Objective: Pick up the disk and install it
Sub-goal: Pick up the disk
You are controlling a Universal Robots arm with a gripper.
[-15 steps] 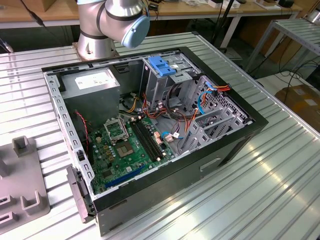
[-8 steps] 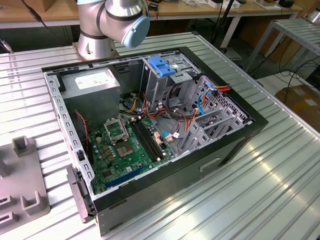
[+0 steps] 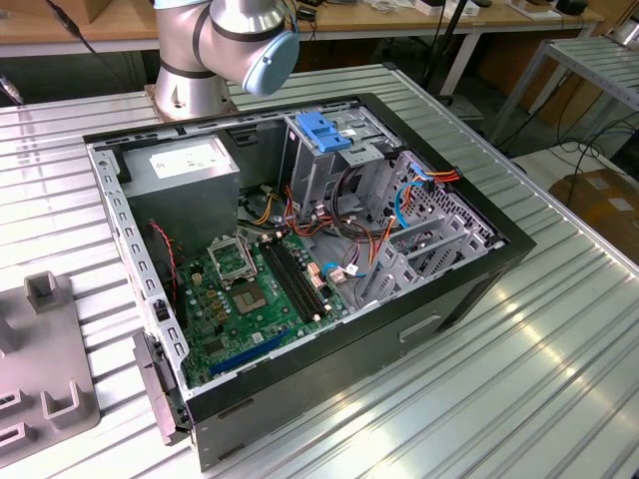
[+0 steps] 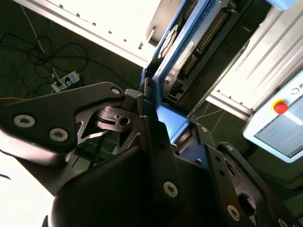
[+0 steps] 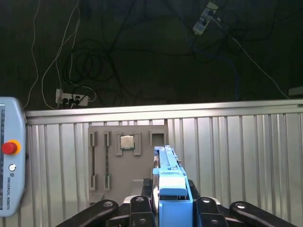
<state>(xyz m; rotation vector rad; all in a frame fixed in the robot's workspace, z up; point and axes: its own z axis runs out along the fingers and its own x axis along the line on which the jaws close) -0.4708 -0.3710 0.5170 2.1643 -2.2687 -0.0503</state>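
Note:
My gripper is shut on the disk, a flat metal drive with a blue rail along its side and a connector row on its end. In the second wrist view the disk sticks out beyond the black fingers. In the first wrist view the disk is seen edge-on with its blue rail facing the camera, clamped in the gripper. It hangs in the air above the ribbed metal table. The open computer case lies on its side in the exterior view, with a drive cage and blue latch at its far end.
The arm's base and elbow stand behind the case. A grey power supply box sits inside it beside the motherboard. A grey fixture plate holding a chip lies on the table. A pendant with a red button is nearby.

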